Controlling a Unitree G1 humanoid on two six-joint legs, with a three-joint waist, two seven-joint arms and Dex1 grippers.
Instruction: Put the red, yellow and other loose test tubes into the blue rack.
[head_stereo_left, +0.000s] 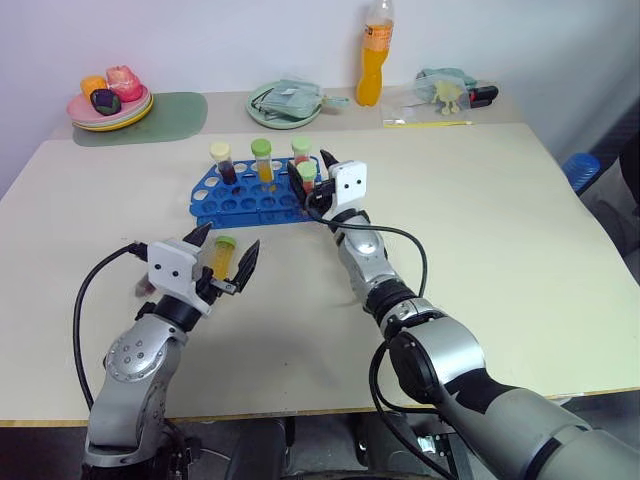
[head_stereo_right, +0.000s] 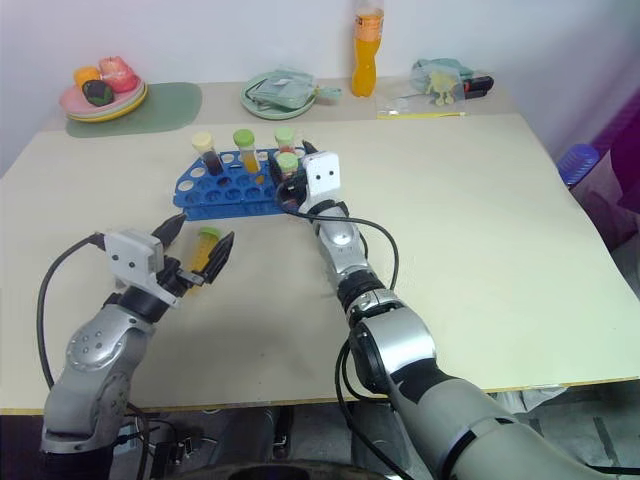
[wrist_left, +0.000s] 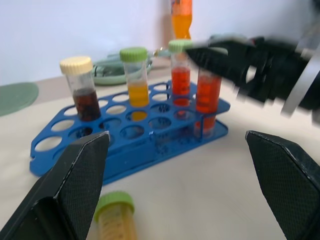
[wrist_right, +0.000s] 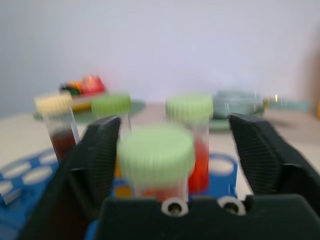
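Tubes mostly racked: bright blue plastic rack with rows of round holes (head_stereo_left: 245, 200) sat on the cream tabletop (head_stereo_left: 500, 250), holding four clear plastic tubes upright. Going left to right: dark brown tube with cream cap (head_stereo_left: 222, 160), yellow-orange tube with green cap (head_stereo_left: 262, 158), then two red-orange tubes with green caps (wrist_left: 180, 75) at the rack's right end, one behind the other. Left gripper (head_stereo_left: 226, 252) hovered near the robot, fingers spread wide, a loose yellow tube with green cap (head_stereo_left: 222, 255) lying on the tabletop between them, not pinched. Right gripper (head_stereo_left: 318, 180) was at the rack's right end, fingers parted either side of the nearer red-orange tube (wrist_right: 157, 162), not clamping it.
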